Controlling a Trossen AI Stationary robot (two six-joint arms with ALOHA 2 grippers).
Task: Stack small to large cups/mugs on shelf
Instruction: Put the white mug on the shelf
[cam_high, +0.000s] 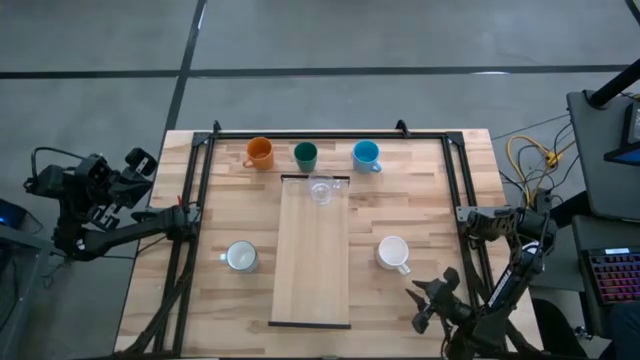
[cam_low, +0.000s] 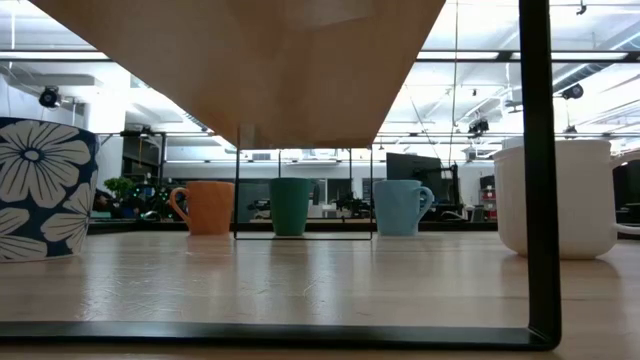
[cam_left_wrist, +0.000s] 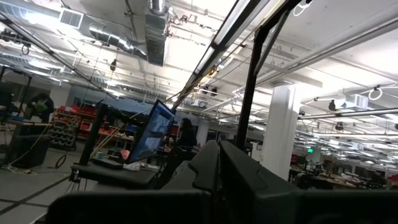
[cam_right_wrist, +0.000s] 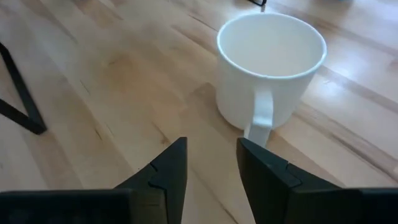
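6 cups sit around the shelf (cam_high: 311, 255): flowered mug (cam_high: 240, 257) at 9 o'clock, orange mug (cam_high: 260, 153), green cup (cam_high: 305, 155), clear glass (cam_high: 321, 190) on it at 12, blue mug (cam_high: 365, 155), white mug (cam_high: 393, 253) at 3. No writing is legible. Left gripper (cam_high: 128, 177): shut. Right gripper (cam_right_wrist: 211, 165), fingers parted, faces the white mug.

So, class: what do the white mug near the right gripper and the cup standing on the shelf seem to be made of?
White mug: likely glazed ceramic, with opaque, smooth, thick walls. Cup on the shelf: apparently clear glass, since the wood shows through it.
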